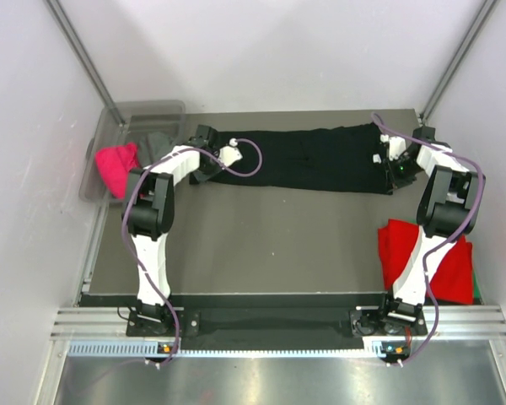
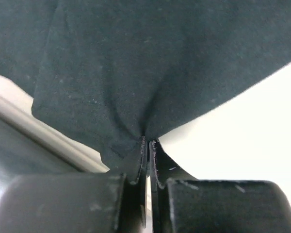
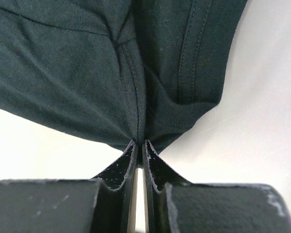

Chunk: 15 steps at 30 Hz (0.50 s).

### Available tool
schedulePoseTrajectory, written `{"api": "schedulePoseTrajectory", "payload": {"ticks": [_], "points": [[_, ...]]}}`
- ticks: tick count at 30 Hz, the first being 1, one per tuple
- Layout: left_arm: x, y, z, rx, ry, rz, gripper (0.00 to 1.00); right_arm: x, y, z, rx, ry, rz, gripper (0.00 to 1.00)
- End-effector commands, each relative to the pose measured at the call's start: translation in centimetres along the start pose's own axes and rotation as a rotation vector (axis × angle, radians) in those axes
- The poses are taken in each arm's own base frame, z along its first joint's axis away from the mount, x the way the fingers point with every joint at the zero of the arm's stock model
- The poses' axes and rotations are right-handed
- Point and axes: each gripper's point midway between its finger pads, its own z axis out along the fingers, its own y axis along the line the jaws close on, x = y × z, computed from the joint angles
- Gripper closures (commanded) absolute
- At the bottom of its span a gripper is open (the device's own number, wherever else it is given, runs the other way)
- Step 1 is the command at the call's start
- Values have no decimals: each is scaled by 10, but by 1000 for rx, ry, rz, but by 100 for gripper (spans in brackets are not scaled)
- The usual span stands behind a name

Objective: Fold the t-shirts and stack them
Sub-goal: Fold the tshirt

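Closed at either end, the left gripper (image 2: 148, 144) and right gripper (image 3: 139, 144) each pinch an edge of the black t-shirt (image 1: 312, 159), stretched as a band along the table's (image 1: 261, 240) far side; soft, light and floppy, it seems best held by such seamed edges.

A dark grey rectangular tabletop (image 1: 261, 245) is seen from above, with a long black cloth t-shirt (image 1: 320, 160) stretched in a band across its far side; whether that shirt rests on the surface is unclear. A folded red cloth t-shirt (image 1: 401, 249) lies at the near right edge over a sliver of green cloth (image 1: 476, 293). A translucent grey plastic tub (image 1: 152, 108) sits at the far left corner.
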Motion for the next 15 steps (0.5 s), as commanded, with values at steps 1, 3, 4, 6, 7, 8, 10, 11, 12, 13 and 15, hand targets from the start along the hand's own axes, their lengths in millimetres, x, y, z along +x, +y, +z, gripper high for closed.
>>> {"api": "schedulePoseTrajectory", "payload": {"ticks": [1, 3, 4, 6, 7, 8, 10, 11, 12, 13, 15], "points": [[14, -39, -21, 158, 23, 9, 100, 3, -27, -4, 81, -3, 14, 95], [15, -43, -40, 156, 6, 11, 100, 4, -29, -3, 82, -3, 23, 95], [22, -55, -41, 184, 19, 18, 100, 3, -30, -4, 84, -3, 25, 95], [26, -65, -57, 198, 22, 27, 100, 4, -32, -5, 96, 0, 33, 95], [32, -79, -58, 223, 45, 37, 100, 4, -33, -7, 102, 1, 37, 95], [36, -86, -63, 236, 54, 40, 100, 3, -34, -11, 111, -4, 43, 94], [42, -107, -78, 270, 67, 53, 100, 1, -36, -17, 124, -12, 42, 85], [40, -110, -90, 263, 51, 57, 100, -4, -39, -25, 143, -30, 45, 79], [49, -125, -93, 290, 72, 63, 100, -7, -41, -29, 150, -41, 48, 74], [48, -135, -98, 300, 73, 73, 100, -9, -45, -35, 161, -55, 57, 66], [51, -154, -110, 316, 75, 93, 100, -25, -52, -49, 181, -108, 71, 61]]}}
